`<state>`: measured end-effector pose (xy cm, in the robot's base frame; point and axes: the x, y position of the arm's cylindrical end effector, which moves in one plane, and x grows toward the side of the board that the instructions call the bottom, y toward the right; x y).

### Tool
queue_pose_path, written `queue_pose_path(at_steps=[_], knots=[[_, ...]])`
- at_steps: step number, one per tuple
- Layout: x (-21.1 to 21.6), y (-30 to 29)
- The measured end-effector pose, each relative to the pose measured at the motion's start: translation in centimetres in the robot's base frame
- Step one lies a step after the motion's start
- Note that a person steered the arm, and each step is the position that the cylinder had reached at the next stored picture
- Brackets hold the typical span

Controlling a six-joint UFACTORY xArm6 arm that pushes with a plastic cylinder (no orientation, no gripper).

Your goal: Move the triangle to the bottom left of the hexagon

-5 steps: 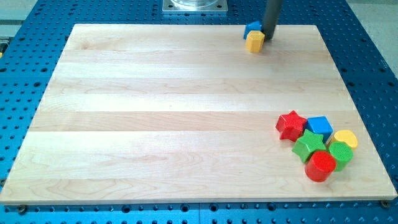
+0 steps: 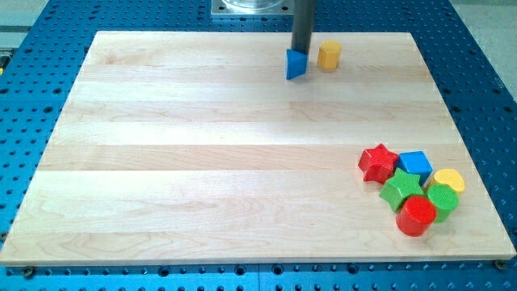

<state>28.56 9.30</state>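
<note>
A blue triangle (image 2: 296,65) lies near the board's top edge, a little right of centre. A yellow hexagon (image 2: 328,55) stands just to its right and slightly higher, with a small gap between them. My rod comes down from the view's top, and my tip (image 2: 301,52) touches the triangle's upper edge, to the left of the hexagon.
A cluster of blocks sits at the lower right: a red star (image 2: 377,162), a blue cube (image 2: 415,165), a yellow heart (image 2: 448,179), a green star (image 2: 402,190), a green round block (image 2: 442,197) and a red cylinder (image 2: 417,215). The wooden board (image 2: 202,153) lies on a blue perforated table.
My tip has moved left, from the right of the two blocks to the triangle's top. The blue triangle has slid left and down, away from the hexagon. The hexagon has barely shifted.
</note>
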Motion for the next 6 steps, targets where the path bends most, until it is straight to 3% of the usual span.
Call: queue_pose_path(at_steps=[1,2,4,5,6], knots=[[5.3,4.1],[8.4,4.1],[4.3,-10.2],[0.3,-8.9],[0.9,-4.0]])
